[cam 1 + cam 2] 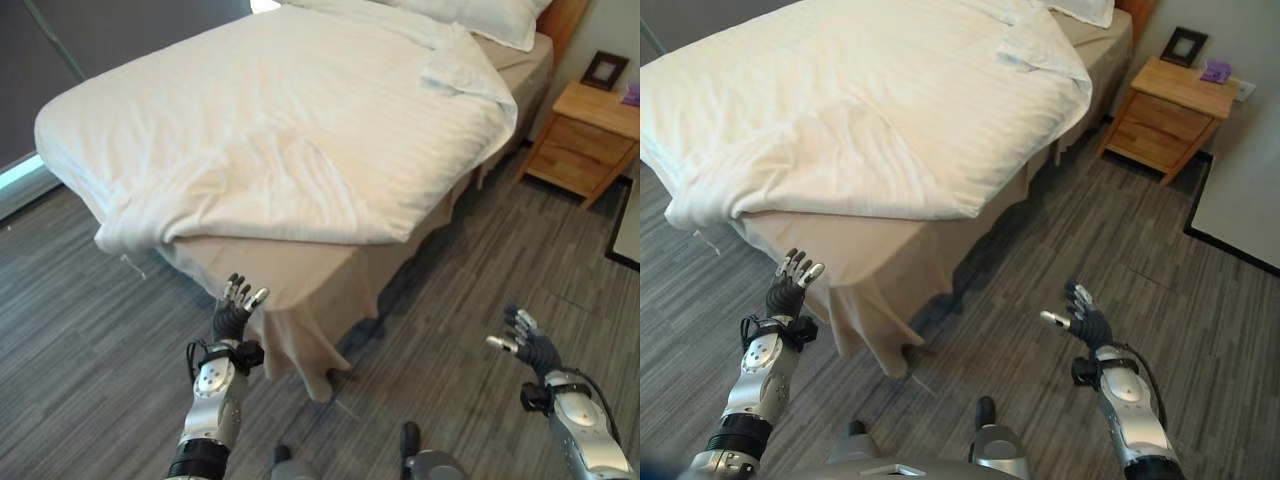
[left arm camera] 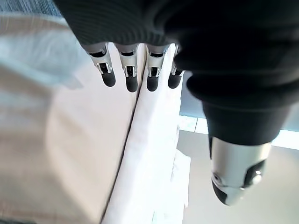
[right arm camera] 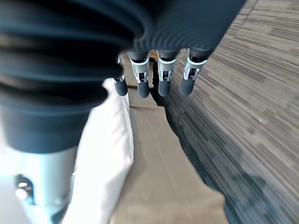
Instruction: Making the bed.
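Hovering w/ fingers spread, empty: left hand [image 1: 232,318] near bed [image 1: 300,272] corner, right hand [image 1: 528,345] over floor [image 1: 470,270].

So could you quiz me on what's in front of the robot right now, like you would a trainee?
1. True or false: the left hand is gripping the white duvet.
2. What stands on the wooden nightstand beside the bed?
A. a lamp
B. a dark picture frame
C. a glass of water
3. Fill in: below the duvet's edge, a beige ___ hangs down to the floor at the bed's corner.

Key
1. False. Both hands, the right hand too, are open and held in the air short of the bed, touching nothing.
2. B, the picture frame.
3. Bed skirt.
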Tool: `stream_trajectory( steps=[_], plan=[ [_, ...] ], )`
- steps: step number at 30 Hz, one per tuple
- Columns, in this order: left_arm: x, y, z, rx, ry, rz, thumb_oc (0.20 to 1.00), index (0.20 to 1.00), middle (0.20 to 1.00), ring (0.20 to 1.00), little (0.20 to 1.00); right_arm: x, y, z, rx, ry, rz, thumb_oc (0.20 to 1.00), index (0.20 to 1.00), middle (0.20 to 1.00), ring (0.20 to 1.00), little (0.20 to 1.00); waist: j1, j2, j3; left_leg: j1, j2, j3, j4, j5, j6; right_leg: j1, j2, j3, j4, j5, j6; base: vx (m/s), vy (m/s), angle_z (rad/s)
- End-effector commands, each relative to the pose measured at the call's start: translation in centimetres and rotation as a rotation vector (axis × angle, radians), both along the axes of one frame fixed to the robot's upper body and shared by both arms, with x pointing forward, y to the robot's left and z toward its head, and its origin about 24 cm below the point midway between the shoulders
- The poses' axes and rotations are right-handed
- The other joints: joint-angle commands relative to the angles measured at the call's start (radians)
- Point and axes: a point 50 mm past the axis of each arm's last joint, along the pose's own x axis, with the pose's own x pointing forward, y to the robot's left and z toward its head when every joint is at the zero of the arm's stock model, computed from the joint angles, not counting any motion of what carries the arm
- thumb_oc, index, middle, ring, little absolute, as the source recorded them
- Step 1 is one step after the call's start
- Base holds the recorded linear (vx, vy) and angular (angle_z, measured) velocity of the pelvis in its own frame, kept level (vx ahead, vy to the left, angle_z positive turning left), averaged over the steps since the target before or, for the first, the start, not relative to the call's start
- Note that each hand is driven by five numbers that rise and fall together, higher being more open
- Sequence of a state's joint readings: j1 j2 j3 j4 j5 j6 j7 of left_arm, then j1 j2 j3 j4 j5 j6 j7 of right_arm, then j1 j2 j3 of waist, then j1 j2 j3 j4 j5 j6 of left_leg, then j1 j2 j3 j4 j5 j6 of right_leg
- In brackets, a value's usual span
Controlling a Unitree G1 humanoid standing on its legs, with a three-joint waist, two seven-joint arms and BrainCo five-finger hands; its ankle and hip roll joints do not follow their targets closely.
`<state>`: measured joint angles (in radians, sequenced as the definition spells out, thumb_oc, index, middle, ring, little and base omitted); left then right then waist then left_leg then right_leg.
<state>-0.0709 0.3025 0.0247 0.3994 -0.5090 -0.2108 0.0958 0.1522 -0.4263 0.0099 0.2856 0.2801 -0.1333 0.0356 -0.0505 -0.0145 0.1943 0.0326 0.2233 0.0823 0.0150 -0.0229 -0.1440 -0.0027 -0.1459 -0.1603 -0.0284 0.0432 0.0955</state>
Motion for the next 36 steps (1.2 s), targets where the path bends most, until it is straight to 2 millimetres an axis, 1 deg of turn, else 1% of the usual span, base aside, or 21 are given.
stream_trajectory(
  steps=[1, 4, 5, 6, 8, 9, 10, 11, 12, 13, 15, 18, 19, 20, 25, 26, 29, 31, 33, 35, 36],
  plan=[
    [-0.8, 2.9, 2.2, 0.086, -0.097, 0.062, 1.0, 1.0, 1.0, 1.0, 1.0, 2.0, 1.8, 1.8, 0.013, -0.117, 0.07, 1.0, 1.0, 1.0, 1.0, 1.0, 0.027, -0.042, -0.067, -0.021, -0.071, -0.014, -0.008, 0.065, 0.06, 0.024, -0.143, 0.126, 0.102, 0.06, 0.078, 0.01, 0.41, 0.05],
    [-1.0, 3.9, 2.6, 0.146, -0.079, 0.082, 1.0, 1.0, 1.0, 1.0, 1.0, 2.7, 3.7, 1.5, 0.1, -0.121, 0.086, 1.0, 1.0, 1.0, 1.0, 1.0, 0.031, -0.043, -0.047, 0.016, -0.122, 0.015, -0.048, 0.053, 0.099, -0.068, -0.177, 0.171, 0.235, 0.203, 0.078, 0.0, 0.335, -0.09],
    [-1.0, 3.9, 2.6, 0.146, -0.079, 0.082, 1.0, 1.0, 1.0, 1.0, 1.0, 2.7, 3.7, 1.5, 0.1, -0.121, 0.086, 1.0, 1.0, 1.0, 1.0, 1.0, 0.031, -0.043, -0.047, 0.016, -0.122, 0.015, -0.048, 0.053, 0.099, -0.068, -0.177, 0.171, 0.235, 0.203, 0.078, 0.0, 0.425, -0.14],
    [-1.2, 4.8, 3.4, 0.196, -0.089, 0.09, 1.0, 1.0, 1.0, 1.0, 1.0, 2.8, 4.7, 1.5, 0.127, -0.12, 0.132, 1.0, 1.0, 1.0, 1.0, 1.0, 0.029, -0.026, -0.028, 0.05, -0.143, 0.043, -0.085, 0.056, 0.117, -0.125, -0.194, 0.161, 0.318, 0.268, 0.075, 0.02, 0.38, -0.13],
    [-1.2, 5.3, 3.7, 0.233, -0.085, 0.081, 1.0, 1.0, 1.0, 1.0, 1.0, 2.4, 4.7, 1.2, 0.099, -0.096, 0.165, 1.0, 1.0, 1.0, 1.0, 1.0, 0.01, -0.014, -0.025, 0.066, -0.148, 0.043, -0.095, 0.054, 0.123, -0.155, -0.153, 0.188, 0.363, 0.246, 0.075, 0.08, 0.339, -0.43],
    [-1.0, 5.4, 4.4, 0.262, -0.104, 0.068, 1.0, 1.0, 1.0, 1.0, 1.0, 1.9, 4.3, 0.9, 0.073, -0.072, 0.174, 1.0, 1.0, 1.0, 1.0, 1.0, -0.007, -0.01, -0.025, 0.083, -0.152, 0.043, -0.102, 0.043, 0.124, -0.175, -0.103, 0.211, 0.362, 0.207, 0.071, 0.08, 0.141, -0.37],
    [-1.0, 5.4, 4.4, 0.262, -0.104, 0.068, 1.0, 1.0, 1.0, 1.0, 1.0, 1.9, 4.3, 0.9, 0.073, -0.072, 0.174, 1.0, 1.0, 1.0, 1.0, 1.0, -0.005, -0.01, -0.027, 0.08, -0.151, 0.044, -0.102, 0.045, 0.124, -0.177, -0.102, 0.212, 0.36, 0.211, 0.07, 0.16, 0.208, -0.06],
    [0.2, 5.2, 6.0, 0.295, -0.158, 0.06, 1.0, 1.0, 1.0, 1.0, 1.0, 0.6, 3.7, 0.0, 0.07, -0.021, 0.165, 1.0, 1.0, 1.0, 1.0, 1.0, -0.046, -0.011, -0.027, 0.102, -0.168, 0.051, -0.102, 0.032, 0.126, -0.22, 0.016, 0.213, 0.298, 0.128, 0.061, 0.11, 0.133, 0.15],
    [0.2, 5.2, 5.9, 0.295, -0.157, 0.059, 1.0, 1.0, 1.0, 1.0, 1.0, 0.6, 3.7, 0.0, 0.07, -0.021, 0.165, 1.0, 1.0, 1.0, 1.0, 1.0, -0.046, -0.009, -0.026, 0.106, -0.166, 0.05, -0.102, 0.029, 0.125, -0.217, 0.017, 0.211, 0.299, 0.125, 0.06, 0.19, 0.152, -0.11],
    [0.8, 5.3, 6.8, 0.331, -0.18, 0.061, 1.0, 1.0, 1.0, 1.0, 1.0, -0.1, 3.6, -0.5, 0.063, 0.002, 0.171, 1.0, 1.0, 1.0, 1.0, 1.0, -0.06, -0.018, -0.035, 0.118, -0.182, 0.056, -0.102, 0.012, 0.127, -0.218, 0.056, 0.178, 0.223, 0.107, 0.057, 0.09, 0.016, -0.08],
    [1.2, 5.2, 7.6, 0.386, -0.192, 0.057, 1.0, 1.0, 1.0, 1.0, 1.0, -0.3, 3.6, -0.6, 0.057, 0.012, 0.183, 1.0, 1.0, 1.0, 1.0, 1.0, -0.069, -0.023, -0.039, 0.126, -0.189, 0.056, -0.102, 0.002, 0.127, -0.205, 0.071, 0.158, 0.177, 0.101, 0.052, 0.11, -0.007, 0.02],
    [2.3, 5.4, 9.2, 0.566, -0.186, 0.033, 1.0, 1.0, 1.0, 1.0, 1.0, -0.4, 3.7, -1.3, 0.086, 0.041, 0.183, 1.0, 1.0, 1.0, 1.0, 1.0, -0.076, -0.022, -0.07, 0.117, -0.183, 0.053, -0.102, 0.012, 0.118, -0.113, 0.091, 0.223, 0.081, 0.072, 0.037, 0.13, -0.064, 0.13],
    [2.9, 5.6, 10.4, 0.621, -0.197, 0.026, 1.0, 1.0, 1.0, 1.0, 1.0, -0.1, 3.7, -0.8, 0.089, 0.024, 0.194, 1.0, 1.0, 1.0, 1.0, 1.0, -0.073, -0.016, -0.076, 0.119, -0.175, 0.059, -0.102, 0.017, 0.111, -0.094, 0.097, 0.224, 0.056, 0.074, 0.032, 0.22, -0.107, 0.03],
    [4.6, 6.6, 14.1, 0.809, -0.226, 0.026, 1.0, 1.0, 1.0, 1.0, 1.0, -0.2, 3.4, -0.4, 0.067, 0.025, 0.232, 1.0, 1.0, 1.0, 1.0, 1.0, -0.088, -0.003, -0.089, 0.119, -0.166, 0.061, -0.102, 0.016, 0.103, -0.07, 0.1, 0.212, 0.029, 0.069, 0.029, 0.19, -0.095, -0.07],
    [7.7, 8.1, 19.2, 1.0, -0.235, 0.128, 1.0, 1.0, 1.0, 1.0, 1.0, -1.5, 2.8, -1.0, 0.071, 0.068, 0.238, 1.0, 1.0, 1.0, 1.0, 1.0, -0.137, 0.015, -0.09, 0.096, -0.153, 0.063, -0.102, 0.032, 0.082, -0.085, 0.103, 0.195, 0.019, 0.073, 0.024, 0.09, -0.078, 0.1],
    [8.7, 8.2, 21.3, 1.071, -0.237, 0.146, 1.0, 1.0, 1.0, 1.0, 1.0, -1.7, 2.5, -0.8, 0.057, 0.076, 0.251, 1.0, 1.0, 1.0, 1.0, 1.0, -0.159, 0.026, -0.074, 0.079, -0.146, 0.065, -0.102, 0.039, 0.074, -0.112, 0.106, 0.198, 0.036, 0.068, 0.022, 0.0, -0.05, 0.07],
    [9.3, 8.7, 22.5, 1.053, -0.232, 0.181, 1.0, 1.0, 1.0, 1.0, 1.0, -2.0, 2.4, -0.9, 0.067, 0.084, 0.256, 1.0, 1.0, 1.0, 1.0, 1.0, -0.175, 0.036, -0.061, 0.07, -0.136, 0.071, -0.102, 0.048, 0.064, -0.142, 0.114, 0.206, 0.063, 0.057, 0.015, 0.02, -0.076, 0.02],
    [10.2, 9.0, 22.7, 0.853, -0.25, 0.238, 1.0, 1.0, 1.0, 1.0, 1.0, -2.8, 2.4, -1.5, 0.08, 0.123, 0.262, 1.0, 1.0, 1.0, 1.0, 1.0, -0.194, 0.024, -0.042, 0.041, -0.112, 0.093, 0.026, 0.073, 0.036, -0.115, 0.112, 0.212, 0.072, 0.038, -0.008, 0.07, -0.174, -0.16],
    [10.8, 8.8, 23.4, 0.699, -0.291, 0.269, 1.0, 1.0, 1.0, 1.0, 1.0, -3.0, 1.9, -1.5, 0.069, 0.137, 0.261, 1.0, 1.0, 1.0, 1.0, 1.0, -0.193, -0.001, -0.01, -0.038, -0.105, 0.054, 0.241, 0.112, 0.006, -0.087, 0.112, 0.212, 0.08, 0.029, -0.036, 0.0, -0.159, -0.04],
    [10.9, 9.3, 23.9, 0.6, -0.304, 0.305, 1.0, 1.0, 1.0, 1.0, 1.0, -3.0, 1.4, -1.7, 0.03, 0.17, 0.267, 1.0, 1.0, 1.0, 1.0, 1.0, -0.176, -0.018, -0.001, -0.082, -0.135, -0.014, 0.271, 0.13, 0.016, -0.076, 0.118, 0.237, 0.092, 0.015, -0.05, 0.07, -0.093, 0.07],
    [11.1, 9.4, 24.0, 0.579, -0.298, 0.31, 1.0, 1.0, 1.0, 1.0, 1.0, -3.0, 1.1, -1.7, 0.012, 0.177, 0.264, 1.0, 1.0, 1.0, 1.0, 1.0, -0.175, -0.024, -0.001, -0.116, -0.131, -0.013, 0.236, 0.123, 0.027, -0.067, 0.114, 0.246, 0.093, 0.01, -0.046, 0.16, -0.055, -0.12]
  ],
)
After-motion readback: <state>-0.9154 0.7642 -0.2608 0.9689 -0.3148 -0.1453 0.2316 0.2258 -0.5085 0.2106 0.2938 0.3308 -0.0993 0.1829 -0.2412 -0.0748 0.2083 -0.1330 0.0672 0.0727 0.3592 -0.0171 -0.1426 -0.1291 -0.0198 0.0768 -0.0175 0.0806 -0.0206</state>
